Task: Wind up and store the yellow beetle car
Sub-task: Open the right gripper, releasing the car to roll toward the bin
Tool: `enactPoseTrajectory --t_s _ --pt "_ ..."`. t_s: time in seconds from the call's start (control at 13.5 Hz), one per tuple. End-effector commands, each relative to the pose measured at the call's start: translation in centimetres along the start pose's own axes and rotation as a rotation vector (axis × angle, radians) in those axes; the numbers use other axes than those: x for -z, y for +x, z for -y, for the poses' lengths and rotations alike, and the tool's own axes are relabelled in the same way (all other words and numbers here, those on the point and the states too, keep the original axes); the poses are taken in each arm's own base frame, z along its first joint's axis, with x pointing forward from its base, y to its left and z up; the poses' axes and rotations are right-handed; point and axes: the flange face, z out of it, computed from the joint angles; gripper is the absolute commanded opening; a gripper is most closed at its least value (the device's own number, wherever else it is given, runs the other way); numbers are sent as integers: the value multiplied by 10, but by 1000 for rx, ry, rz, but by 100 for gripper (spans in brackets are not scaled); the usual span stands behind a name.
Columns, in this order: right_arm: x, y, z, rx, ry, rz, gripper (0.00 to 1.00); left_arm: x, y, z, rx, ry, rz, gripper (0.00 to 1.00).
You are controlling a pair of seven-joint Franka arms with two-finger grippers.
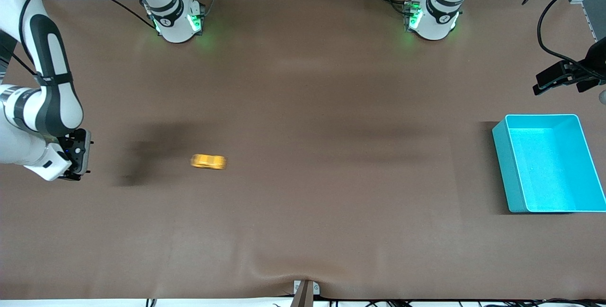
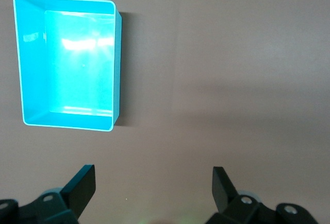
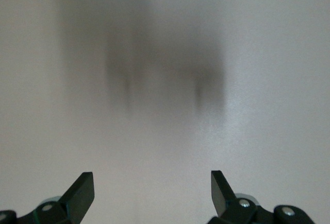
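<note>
The yellow beetle car [image 1: 208, 161] sits on the brown table toward the right arm's end, free of both grippers. My right gripper [image 1: 79, 164] hangs over the table near that end's edge, a good way from the car. In the right wrist view it [image 3: 152, 180] is open over bare mat, with only a shadow under it. My left gripper [image 1: 549, 82] waits above the left arm's end, over the table close to the turquoise bin [image 1: 504, 165]. It [image 2: 153, 175] is open and holds nothing, and the bin [image 2: 118, 69] in its view has nothing inside.
The two arm bases [image 1: 177, 20] [image 1: 433, 18] stand along the table edge farthest from the front camera. Black cables hang near the left gripper. The table has a small metal bracket at the edge nearest the front camera.
</note>
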Motion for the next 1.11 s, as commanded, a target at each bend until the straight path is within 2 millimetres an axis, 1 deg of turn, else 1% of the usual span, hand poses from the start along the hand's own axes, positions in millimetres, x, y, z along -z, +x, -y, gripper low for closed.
enactPoseTrajectory --t_s 0.0,0.22,0.44,0.52,0.67,0.74,0.82,0.96,1.04 --pt "45 -6 -5 5 -8 -32 100 2 1 3 -19 7 -10 100" --pt "106 -10 -11 -5 -47 -38 100 -1 2 7 -11 5 -4 100" --pt "152 -13 -12 -26 -94 -69 100 -1 2 7 -11 4 -5 100" --pt "166 -14 -10 -28 -98 -72 100 -1 2 7 -11 4 -4 100" --pt "190 -14 -4 -62 -104 -132 100 -1 2 7 -11 4 -4 100" --pt "206 -12 -1 -90 -107 -144 100 -1 2 7 -10 4 -4 100" --pt "225 -10 7 -140 -106 -152 100 -2 3 7 -11 5 -2 100" --pt "262 9 20 -224 -117 -167 100 -3 3 9 -7 4 -1 100" --pt "284 28 27 -235 -133 -168 100 -3 3 10 -5 4 -1 100"
